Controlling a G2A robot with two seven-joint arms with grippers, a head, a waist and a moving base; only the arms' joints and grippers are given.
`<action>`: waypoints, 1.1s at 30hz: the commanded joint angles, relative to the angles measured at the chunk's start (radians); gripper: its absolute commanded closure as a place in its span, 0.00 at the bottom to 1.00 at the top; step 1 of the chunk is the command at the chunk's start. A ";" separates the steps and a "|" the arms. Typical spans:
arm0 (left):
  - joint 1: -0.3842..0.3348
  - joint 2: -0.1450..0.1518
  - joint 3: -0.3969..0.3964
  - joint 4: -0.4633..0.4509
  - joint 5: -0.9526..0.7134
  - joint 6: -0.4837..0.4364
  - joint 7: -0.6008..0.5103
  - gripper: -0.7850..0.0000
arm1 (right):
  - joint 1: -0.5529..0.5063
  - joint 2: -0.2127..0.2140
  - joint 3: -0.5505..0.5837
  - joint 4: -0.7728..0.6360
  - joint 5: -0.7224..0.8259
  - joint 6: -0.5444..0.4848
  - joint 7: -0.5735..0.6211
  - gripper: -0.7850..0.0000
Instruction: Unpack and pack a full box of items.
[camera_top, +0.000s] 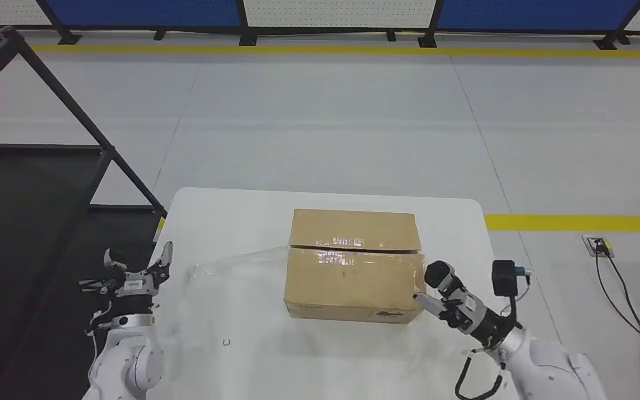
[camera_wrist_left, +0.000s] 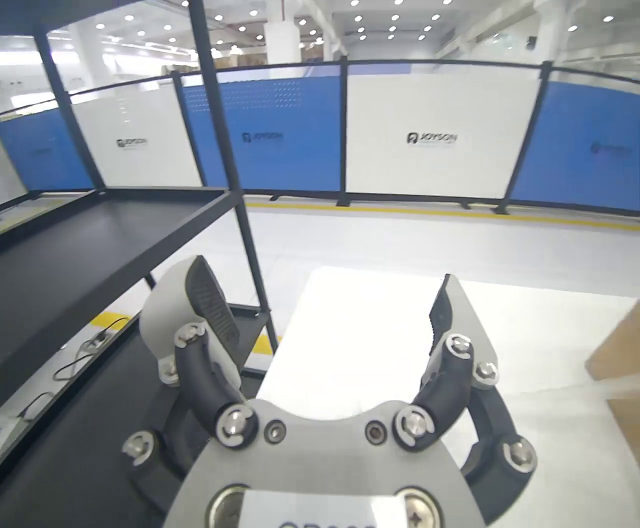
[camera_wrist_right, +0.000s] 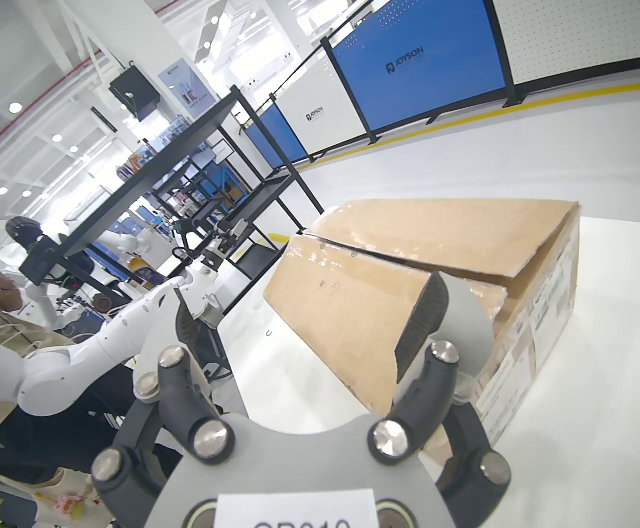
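Cardboard box (camera_top: 352, 265) at the middle of the white counter (camera_top: 230, 320). Lies shut, with both top flaps folded down to a seam across the lid and glossy tape along that seam. Reads as fully packed, so likely the very start of the job, with unpacking not yet begun. Shows, in the right wrist view, a slight gap at the right end of the seam, with one flap edge riding over the other. Probably the easiest place to get under.

Right pincer (camera_top: 430, 287) just beside the box's near right corner. Stands with jaws spread apart and grips nothing. From its own wrist, right pincer (camera_wrist_right: 307, 300) level with the lid, one ribbed pad (camera_wrist_right: 420, 320) close against the near flap's edge. Cannot tell whether touching or just apart. Placed there, by the look of it, to catch that edge and lift the flap open.

Left pincer (camera_top: 138, 258) well apart from the box, off its left side at the counter's edge. Jaws likewise wide, nothing between them. Points along the counter towards the far fence. Probably parked clear of the other arm's work, or waiting to steady the box once a flap goes up.

Black shelf rack (camera_top: 60, 200) farther left of the box again, beyond the left pincer and off the counter.
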 joint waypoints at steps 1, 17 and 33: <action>0.035 0.005 -0.008 -0.054 -0.010 -0.079 -0.029 0.00 | 0.024 0.008 0.021 0.028 0.068 -0.003 0.066 0.00; 0.076 0.019 -0.016 -0.105 0.002 -0.239 -0.116 0.00 | 0.323 0.016 -0.099 0.458 0.303 0.033 0.315 0.00; 0.097 0.030 0.015 -0.168 0.043 -0.357 -0.101 0.00 | 0.341 0.053 -0.186 0.435 0.697 -0.103 0.550 0.00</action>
